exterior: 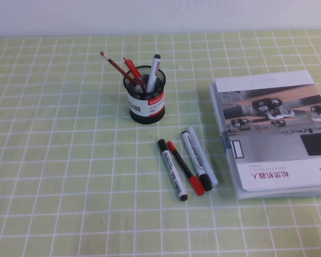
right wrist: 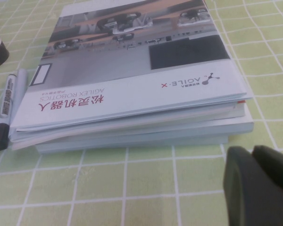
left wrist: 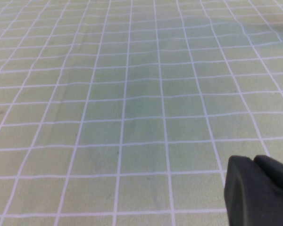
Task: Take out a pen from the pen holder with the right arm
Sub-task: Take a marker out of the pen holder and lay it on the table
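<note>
Right wrist view — R gripper (right wrist: 254, 165) by books (right wrist: 132, 125), L (left wrist: 255, 172) over cloth (left wrist: 132, 94)

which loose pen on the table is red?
The thin pen with red ends, second from left; others are pale-barrelled. Left gripper over bare cloth, right gripper by the books.

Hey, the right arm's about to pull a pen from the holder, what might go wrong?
1. The right pincer sits shut, low by the books; swinging over, it may clip them or the loose markers.
2. The pens lean crossed in the holder; lifting one may drag another or tip it.
The left pincer hangs over the cloth, out of the way.
</note>
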